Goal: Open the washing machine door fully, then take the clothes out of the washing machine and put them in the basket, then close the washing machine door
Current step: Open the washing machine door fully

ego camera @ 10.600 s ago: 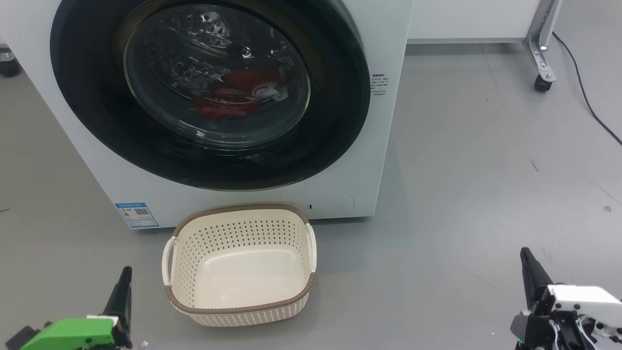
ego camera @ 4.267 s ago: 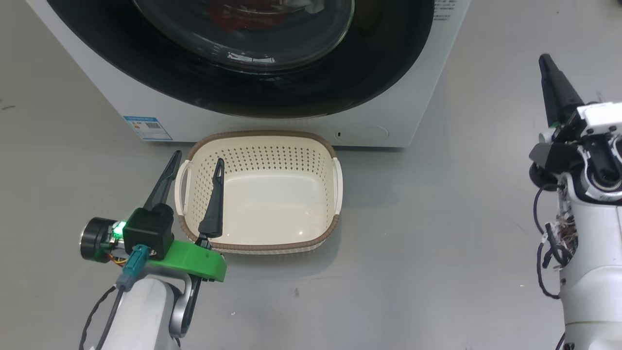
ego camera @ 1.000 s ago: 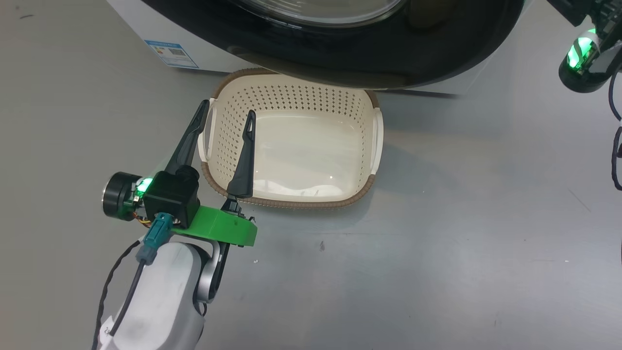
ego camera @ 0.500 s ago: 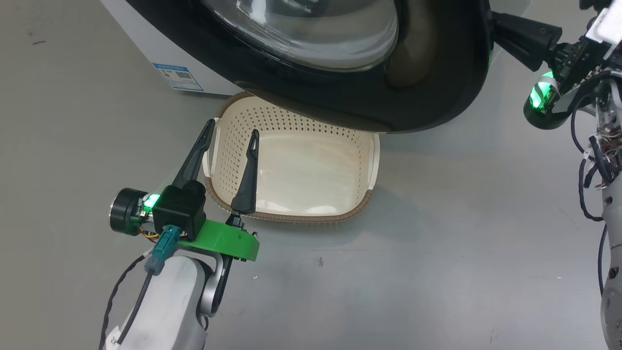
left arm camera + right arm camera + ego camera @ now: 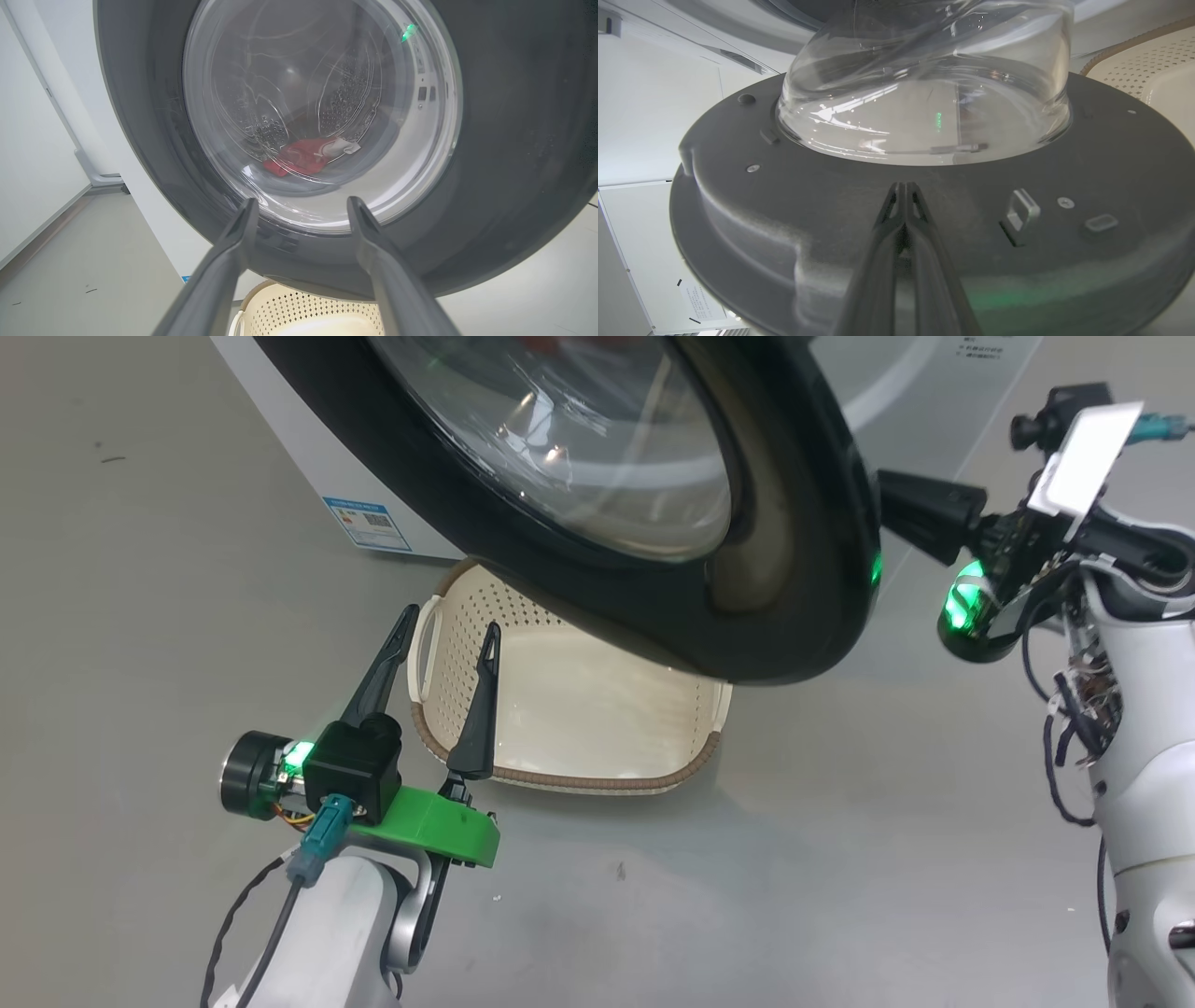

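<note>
Washing machine door (image 5: 597, 504) stands partly open, its free edge well clear of the white washing machine (image 5: 317, 457) front! Right gripper (image 5: 903, 186) is tucked behind it, fingers clenched together on nothing, tips at the door's dark inner face just below the glass bowl (image 5: 924, 93). Left gripper (image 5: 451, 621) is spread wide and empty up in the air in front of the door, higher than the basket. Basket sits on the floor (image 5: 840, 849), half under the door. Clothes (image 5: 299, 156) lie red in the drum (image 5: 348, 93), seen through the glass.
</note>
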Controlling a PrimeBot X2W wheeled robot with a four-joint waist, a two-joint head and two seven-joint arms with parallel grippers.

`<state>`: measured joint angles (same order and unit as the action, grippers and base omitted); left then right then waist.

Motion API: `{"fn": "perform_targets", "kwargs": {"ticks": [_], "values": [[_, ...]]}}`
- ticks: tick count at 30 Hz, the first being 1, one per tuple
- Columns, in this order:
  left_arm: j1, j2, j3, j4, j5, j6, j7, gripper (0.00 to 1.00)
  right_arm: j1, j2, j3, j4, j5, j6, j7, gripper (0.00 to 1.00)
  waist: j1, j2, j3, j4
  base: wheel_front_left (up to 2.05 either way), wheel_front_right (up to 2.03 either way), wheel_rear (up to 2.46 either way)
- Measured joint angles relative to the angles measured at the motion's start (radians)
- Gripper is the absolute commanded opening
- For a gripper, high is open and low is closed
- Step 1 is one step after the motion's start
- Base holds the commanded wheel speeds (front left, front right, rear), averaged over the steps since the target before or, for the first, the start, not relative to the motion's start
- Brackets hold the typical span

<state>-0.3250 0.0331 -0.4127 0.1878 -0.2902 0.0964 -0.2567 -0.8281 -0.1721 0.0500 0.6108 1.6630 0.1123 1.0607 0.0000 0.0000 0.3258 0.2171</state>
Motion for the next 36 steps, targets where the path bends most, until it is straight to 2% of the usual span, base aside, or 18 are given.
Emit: {"fn": "perform_targets", "kwargs": {"ticks": [15, 36], "values": [[0.062, 0.000, 0.013, 0.030, 0.003, 0.000, 0.000, 1.00, 0.166, 0.077, 0.039, -0.031, 0.029, 0.003, 0.031, 0.00, 0.0000, 0.0000, -0.103, 0.030, 0.00, 0.00, 0.00], [0.145, 0.001, 0.026, 0.061, 0.026, -0.021, 0.000, 1.00, 0.364, 0.110, 0.142, -0.142, 0.080, 0.009, 0.052, 0.00, 0.0000, 0.0000, -0.231, 0.125, 0.00, 0.00, 0.00]]}}
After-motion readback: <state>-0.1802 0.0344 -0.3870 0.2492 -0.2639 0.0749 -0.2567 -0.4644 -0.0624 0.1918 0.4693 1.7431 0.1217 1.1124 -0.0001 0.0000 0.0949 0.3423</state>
